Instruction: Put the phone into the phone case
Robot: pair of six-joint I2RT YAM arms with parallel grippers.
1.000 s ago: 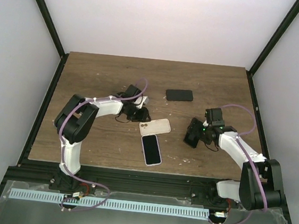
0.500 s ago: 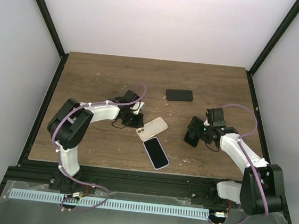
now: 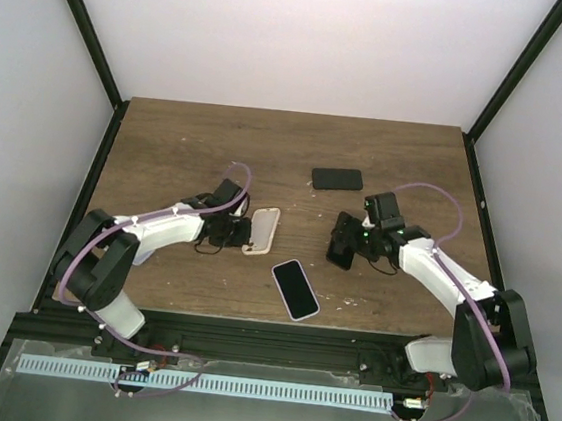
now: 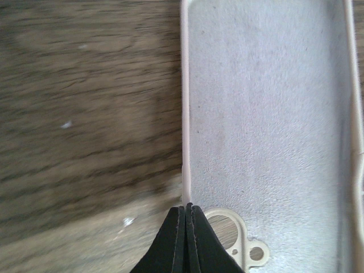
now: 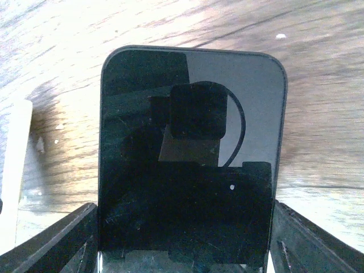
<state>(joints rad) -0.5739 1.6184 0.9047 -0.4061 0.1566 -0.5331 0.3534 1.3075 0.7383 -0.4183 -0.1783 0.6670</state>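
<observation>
Pinching the thin rim of the phone case (image 4: 267, 114), the left jaws are pressed together near the middle of the surface (image 3: 167, 148). The right jaws are spread wide and grip a dark phone (image 5: 190, 159) by its sides, just right of the case. By the near edge lies another phone (image 3: 295, 288), flat.

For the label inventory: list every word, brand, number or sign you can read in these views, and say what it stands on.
None can be read.
On the phone case: plain lining, no print.
On the dark phone, right wrist view: black screen, reflections only.
On the white-rimmed phone and the black rectangle behind it: nothing legible, too small.
On the white strip at the near edge: fine ticks, too small to read.
</observation>
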